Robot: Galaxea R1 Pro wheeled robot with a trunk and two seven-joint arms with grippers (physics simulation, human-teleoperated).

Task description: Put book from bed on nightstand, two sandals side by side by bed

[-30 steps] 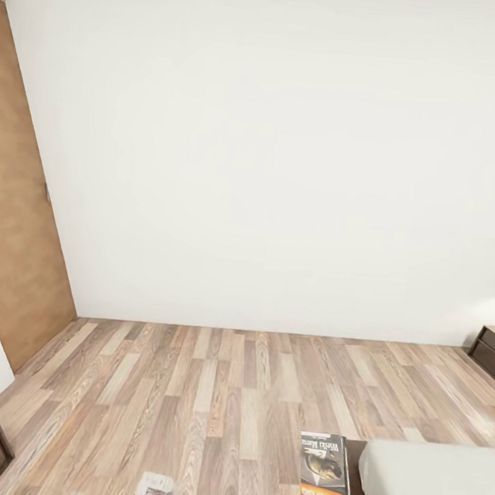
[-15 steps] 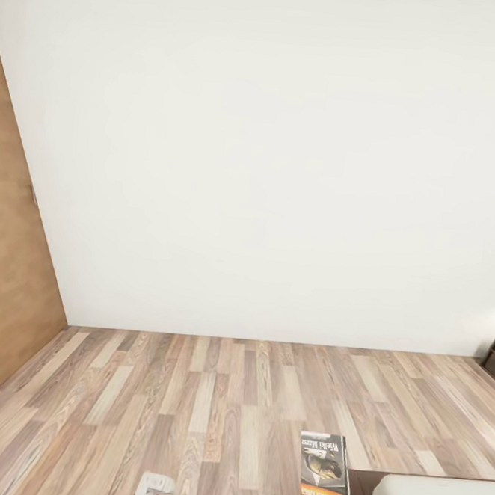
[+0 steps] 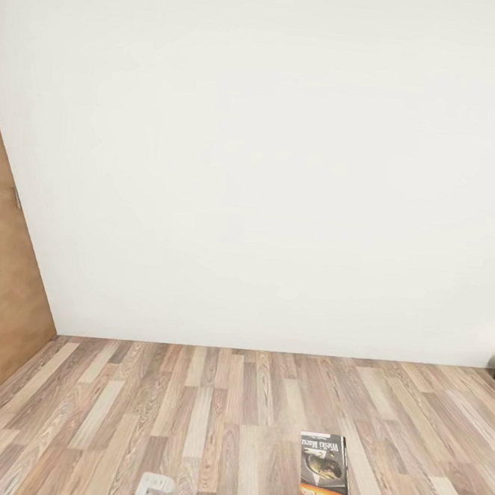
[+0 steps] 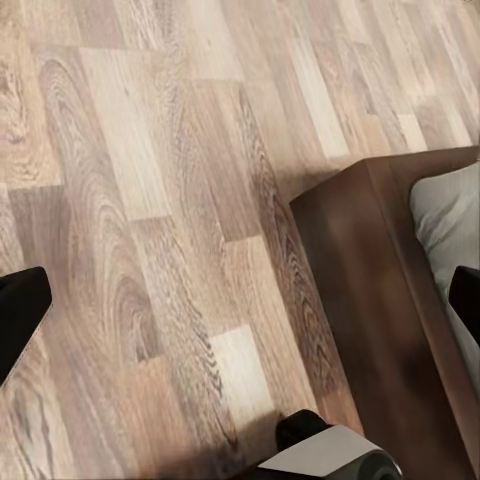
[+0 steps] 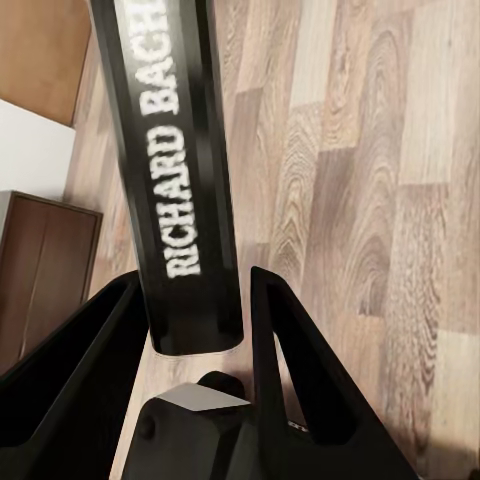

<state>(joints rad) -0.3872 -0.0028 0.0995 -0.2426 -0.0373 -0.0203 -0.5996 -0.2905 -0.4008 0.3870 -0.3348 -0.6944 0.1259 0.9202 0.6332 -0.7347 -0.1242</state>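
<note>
While head sees cover, right tool (image 5: 190, 300) clamps book (image 3: 325, 479) spine

A bedroom: bed (image 4: 400, 270) on wood-plank floor (image 3: 210, 417).

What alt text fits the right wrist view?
A dark book, its spine lettered "RICHARD BACH", stands clamped between the right gripper's black fingers, above a wood-plank floor, with a dark brown cabinet off to one side.

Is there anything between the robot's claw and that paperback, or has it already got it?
Nothing is between them: the right gripper is shut on the book, its spine between the two black fingers.
</note>
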